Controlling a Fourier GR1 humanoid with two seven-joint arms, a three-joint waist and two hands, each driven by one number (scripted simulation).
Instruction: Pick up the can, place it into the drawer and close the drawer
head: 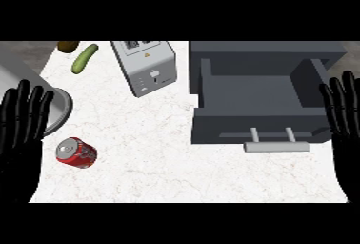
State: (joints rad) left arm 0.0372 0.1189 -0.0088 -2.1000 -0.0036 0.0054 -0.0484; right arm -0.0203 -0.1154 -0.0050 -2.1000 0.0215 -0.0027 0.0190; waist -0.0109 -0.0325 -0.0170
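Two black hands rest at the sides of the white marbled tabletop, both with straight fingers pointing up and holding nothing. The left hand shows at the tabletop's left edge, the right hand at its right edge, just beside the drawer's right wall.

The red metal can with a silver top stands upright near the tabletop's left edge, toward the near left corner. It is just beside the left hand, though I cannot tell whether they touch. It sits well apart from the drawer.

The dark grey open drawer takes up the right part of the tabletop, pulled out toward the near edge, with its pale grey bar handle on the front. Its inside shows only bare grey floor.

A silver two-slot toaster stands tilted near the far edge, just left of the drawer. A green cucumber lies near the far left corner, with a brown rounded object beside it at the far edge; what that is I cannot tell. A grey round metal rim shows at the left edge, partly hidden behind the fingers of the left hand.
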